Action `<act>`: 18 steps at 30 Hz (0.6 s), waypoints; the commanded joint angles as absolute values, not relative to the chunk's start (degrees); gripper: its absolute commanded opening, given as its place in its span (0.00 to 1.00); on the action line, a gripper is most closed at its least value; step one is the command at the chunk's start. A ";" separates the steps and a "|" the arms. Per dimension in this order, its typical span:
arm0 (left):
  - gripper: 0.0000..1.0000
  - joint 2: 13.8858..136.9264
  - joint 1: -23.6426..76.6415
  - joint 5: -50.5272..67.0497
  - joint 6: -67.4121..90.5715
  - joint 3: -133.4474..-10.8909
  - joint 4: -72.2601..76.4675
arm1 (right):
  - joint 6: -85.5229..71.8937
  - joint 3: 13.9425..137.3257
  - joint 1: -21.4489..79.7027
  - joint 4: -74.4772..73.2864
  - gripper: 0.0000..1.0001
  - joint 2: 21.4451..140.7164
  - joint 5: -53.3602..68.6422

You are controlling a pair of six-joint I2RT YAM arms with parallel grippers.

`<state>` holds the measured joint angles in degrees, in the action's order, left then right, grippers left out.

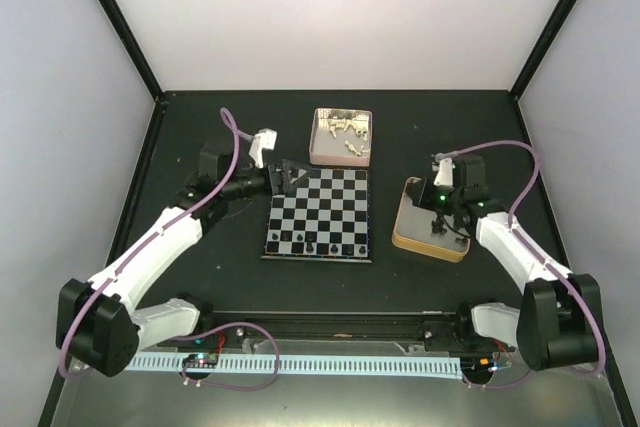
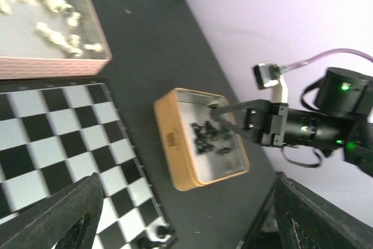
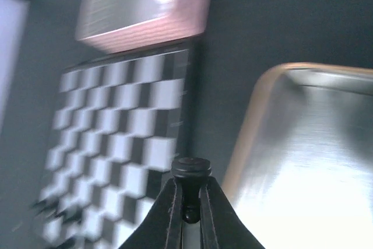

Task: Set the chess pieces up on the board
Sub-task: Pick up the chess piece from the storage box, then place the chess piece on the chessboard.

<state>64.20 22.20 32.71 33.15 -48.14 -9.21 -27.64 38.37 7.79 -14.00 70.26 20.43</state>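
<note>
One black piece (image 3: pixel 191 168) | pinched in right gripper (image 3: pixel 190 195) | over tan tin (image 3: pixel 249 115) rim

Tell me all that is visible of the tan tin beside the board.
The tan tin is an open rectangle with rounded corners, orange-tan walls and a shiny metal floor. It lies flat on the table, right of the board, not touching it. Black chess pieces lie inside; the right gripper hangs above.

Bright even light; the board (image 3: pixel 116 121) smears in right-wrist blur.
</note>
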 commanded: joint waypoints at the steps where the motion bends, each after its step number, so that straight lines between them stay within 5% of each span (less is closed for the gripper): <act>1: 0.82 67.02 22.98 48.22 41.53 -46.96 5.96 | -24.96 38.18 12.25 -4.01 0.01 66.95 43.97; 12: 0.81 70.58 28.82 53.51 49.74 -46.74 17.49 | -19.23 46.37 27.66 -1.02 0.01 67.33 54.81; 18: 0.64 73.00 30.94 53.84 53.17 -46.85 18.02 | -17.57 49.35 31.05 -1.71 0.01 69.05 54.56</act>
